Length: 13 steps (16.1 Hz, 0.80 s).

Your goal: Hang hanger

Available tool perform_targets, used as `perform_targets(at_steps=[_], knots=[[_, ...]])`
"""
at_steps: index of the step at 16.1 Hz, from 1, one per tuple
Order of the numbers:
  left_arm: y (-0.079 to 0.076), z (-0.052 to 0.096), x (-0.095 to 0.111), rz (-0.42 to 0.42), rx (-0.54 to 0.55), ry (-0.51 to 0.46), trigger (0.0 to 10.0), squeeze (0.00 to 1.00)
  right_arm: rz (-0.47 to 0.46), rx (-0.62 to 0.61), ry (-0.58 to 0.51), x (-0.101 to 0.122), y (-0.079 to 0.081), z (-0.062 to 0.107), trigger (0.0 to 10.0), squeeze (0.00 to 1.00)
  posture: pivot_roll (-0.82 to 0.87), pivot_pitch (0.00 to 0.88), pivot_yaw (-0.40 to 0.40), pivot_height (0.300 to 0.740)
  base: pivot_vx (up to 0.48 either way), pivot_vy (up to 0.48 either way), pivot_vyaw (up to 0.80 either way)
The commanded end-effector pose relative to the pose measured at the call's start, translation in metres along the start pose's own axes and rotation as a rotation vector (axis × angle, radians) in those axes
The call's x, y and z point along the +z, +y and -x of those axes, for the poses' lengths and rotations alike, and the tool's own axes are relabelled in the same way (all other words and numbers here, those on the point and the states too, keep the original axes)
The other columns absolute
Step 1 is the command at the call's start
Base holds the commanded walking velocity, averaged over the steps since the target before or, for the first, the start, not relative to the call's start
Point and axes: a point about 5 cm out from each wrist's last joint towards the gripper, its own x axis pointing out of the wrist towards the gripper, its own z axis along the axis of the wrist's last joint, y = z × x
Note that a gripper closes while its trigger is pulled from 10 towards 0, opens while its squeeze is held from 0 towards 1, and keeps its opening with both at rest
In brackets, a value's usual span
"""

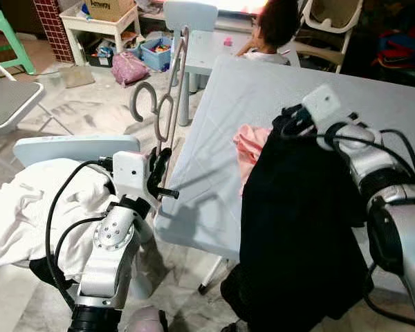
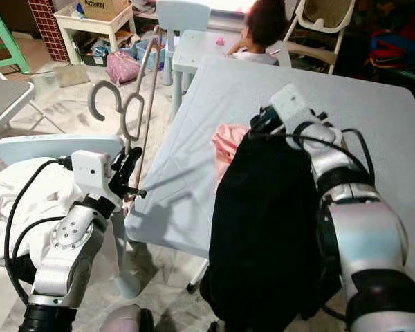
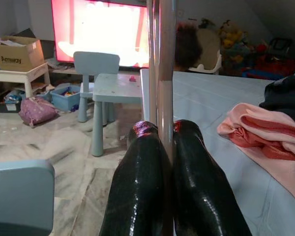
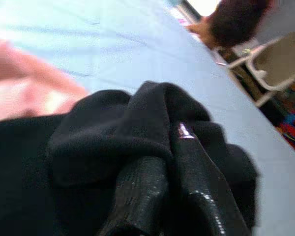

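Nearest on the left, the left gripper clenched on the lower rod of the hanger, a grey one with a single hook, held upright just off the left edge of the pale blue table, hook pointing left and free of any rail. Nearest on the right, the right gripper pinched shut on a bunched fold of the black garment, lifted so its length drapes down over the table's near edge. Garment and hanger well apart, nothing threaded. Judged early: both pieces secured, the dressing and the hanging left to do. Farther in, a pink cloth folded on the table; beyond, a person seated at the far edge.
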Motion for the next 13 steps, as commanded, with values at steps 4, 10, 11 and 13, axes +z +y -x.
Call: perform_targets(at_steps=[4,10,11,13], knots=[[-0.008,0.000,-0.002,-0.007,-0.050,0.013,10.0,0.00,0.038,0.198,-0.180,-0.002,0.013,0.010,10.0,1.00,-0.03,0.000,-0.047,0.740,0.000,0.000,0.00],[-0.012,-0.003,-0.008,-0.016,-0.074,0.036,10.0,0.00,0.013,0.257,-0.378,0.009,-0.006,0.035,10.0,1.00,-0.05,0.000,-0.028,0.740,0.000,0.000,0.00],[-0.014,-0.004,-0.008,-0.015,-0.078,0.037,10.0,0.00,-0.030,0.302,-0.407,0.011,-0.008,0.039,10.0,1.00,-0.05,0.000,-0.026,0.740,0.000,0.000,0.00],[-0.016,-0.004,-0.008,-0.014,-0.085,0.035,10.0,0.00,-0.074,0.460,-0.417,0.008,-0.001,0.049,10.0,1.00,-0.05,0.000,-0.024,0.740,0.000,0.000,0.00]])
